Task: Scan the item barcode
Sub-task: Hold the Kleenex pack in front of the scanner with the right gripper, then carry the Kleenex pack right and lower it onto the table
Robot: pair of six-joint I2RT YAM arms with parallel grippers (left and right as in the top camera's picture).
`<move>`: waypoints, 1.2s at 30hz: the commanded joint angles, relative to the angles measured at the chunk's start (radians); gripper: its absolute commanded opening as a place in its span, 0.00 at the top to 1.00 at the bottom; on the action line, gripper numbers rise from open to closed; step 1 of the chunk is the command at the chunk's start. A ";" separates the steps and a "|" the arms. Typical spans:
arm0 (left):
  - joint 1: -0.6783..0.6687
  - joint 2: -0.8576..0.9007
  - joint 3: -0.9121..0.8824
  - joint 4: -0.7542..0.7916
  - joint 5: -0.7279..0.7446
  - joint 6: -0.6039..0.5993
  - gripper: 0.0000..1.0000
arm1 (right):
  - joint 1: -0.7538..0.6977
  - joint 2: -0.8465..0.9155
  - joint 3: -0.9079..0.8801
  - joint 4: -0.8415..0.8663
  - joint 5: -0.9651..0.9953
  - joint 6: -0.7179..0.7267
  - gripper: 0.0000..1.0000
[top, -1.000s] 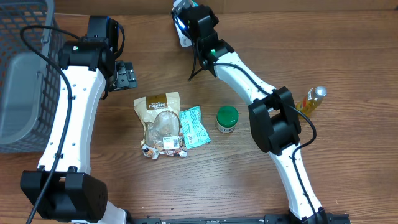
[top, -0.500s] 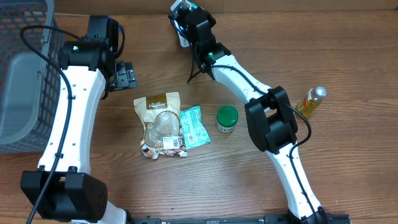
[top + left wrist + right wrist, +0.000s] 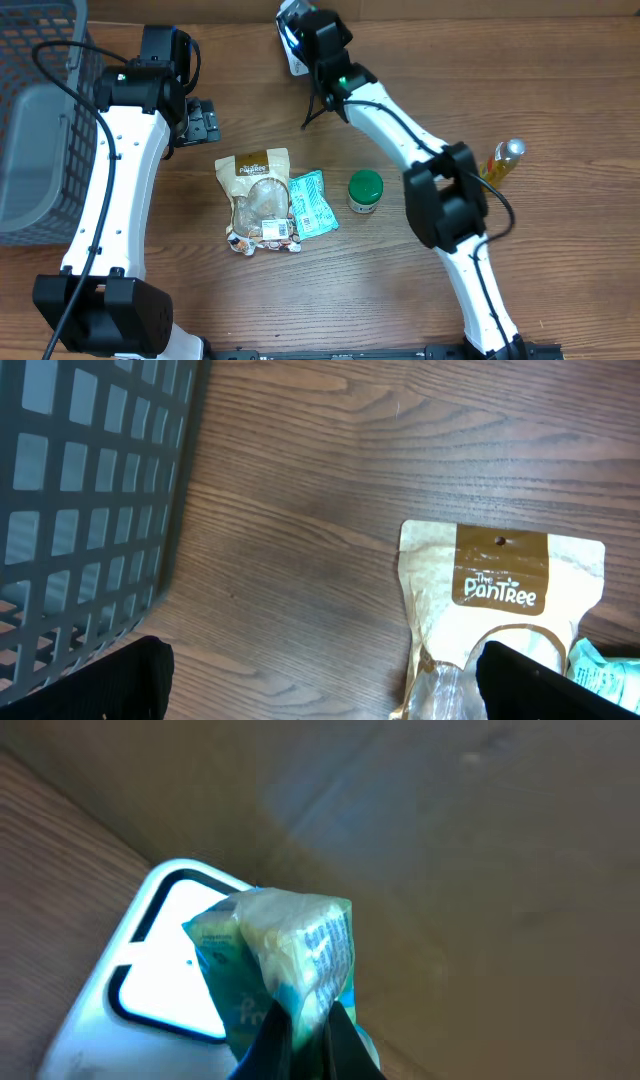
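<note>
Brown wood-grain table [image 3: 560, 290], with a plain wall at its far edge. My right gripper [image 3: 305, 1020] is clamped on a crumpled blue-green snack packet [image 3: 290, 955], held just above the white flat scanner [image 3: 160, 970], presumably to present its barcode. My left gripper [image 3: 320, 685] hangs wide open and idle beside the grey mesh basket [image 3: 80, 510].

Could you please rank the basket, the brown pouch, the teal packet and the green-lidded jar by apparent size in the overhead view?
1. basket, though the frame cuts it off
2. brown pouch
3. teal packet
4. green-lidded jar
</note>
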 commanded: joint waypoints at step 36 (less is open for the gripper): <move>0.005 0.004 0.014 0.001 -0.013 0.007 0.00 | -0.369 -0.437 -0.578 -0.972 -0.198 0.760 0.96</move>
